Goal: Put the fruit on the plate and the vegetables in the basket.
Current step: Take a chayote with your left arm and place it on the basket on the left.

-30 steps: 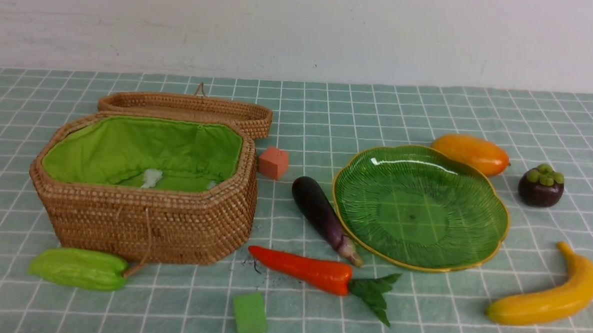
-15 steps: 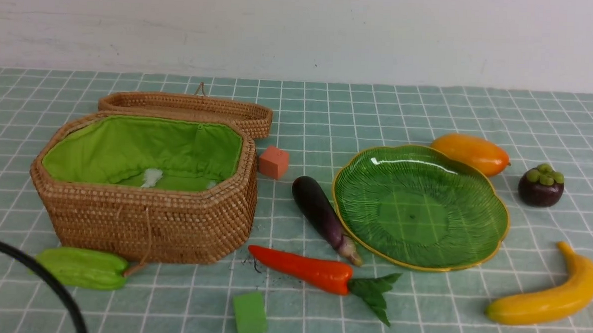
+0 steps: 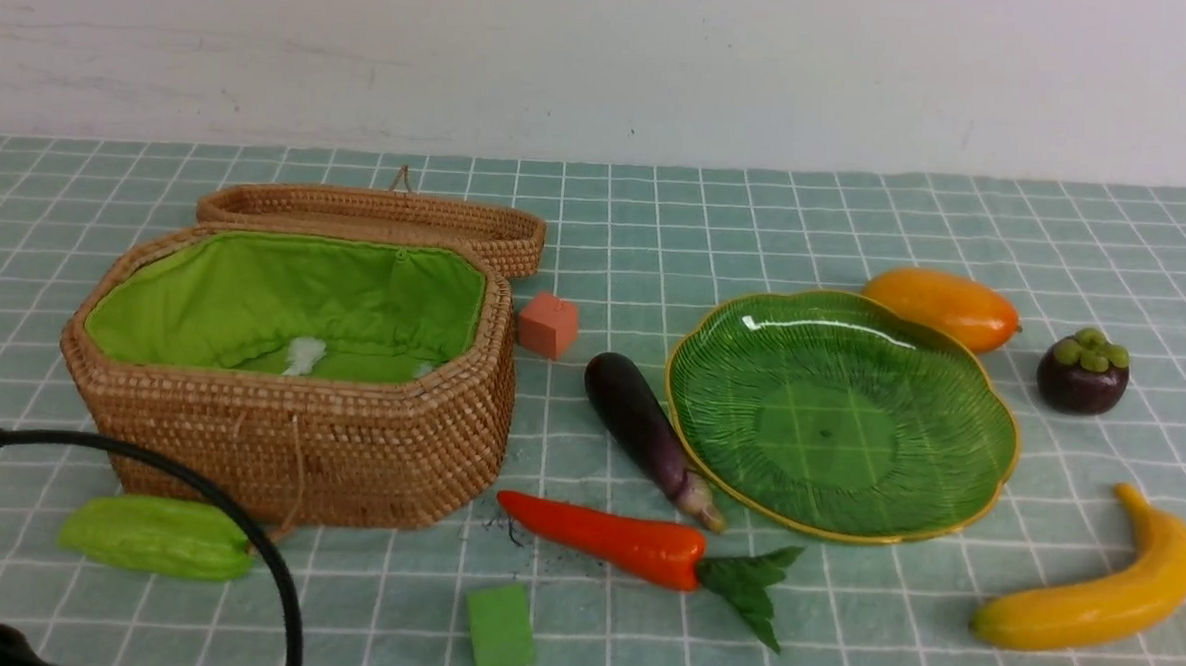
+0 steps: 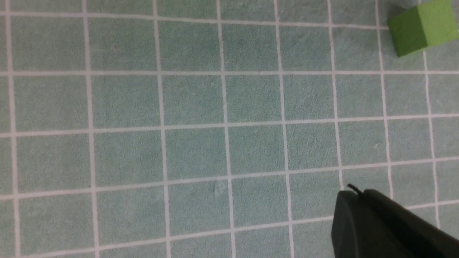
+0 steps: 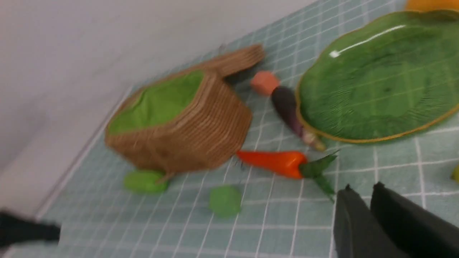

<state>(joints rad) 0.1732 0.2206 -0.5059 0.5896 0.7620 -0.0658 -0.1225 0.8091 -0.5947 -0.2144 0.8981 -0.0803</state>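
The left gripper [image 4: 353,197] has its jaws pressed together and empty over bare cloth [image 4: 193,154]. The green cube [image 4: 419,27] sits ahead of them, apart. The right gripper [image 5: 362,190] is empty, its jaws a slit apart; blur hides whether they meet. Just ahead of them lies the carrot [image 5: 276,163], beyond it the eggplant [image 5: 288,109] beside the plate [image 5: 376,82], and farthest the basket [image 5: 193,132]. The gourd [image 3: 154,536], banana [image 3: 1102,595], mango [image 3: 939,306] and mangosteen [image 3: 1082,372] are unsorted. Narrow jaws would likely shove a vegetable away, the cube invites a mistaken grab, and dragging the eggplant could jolt the plate.
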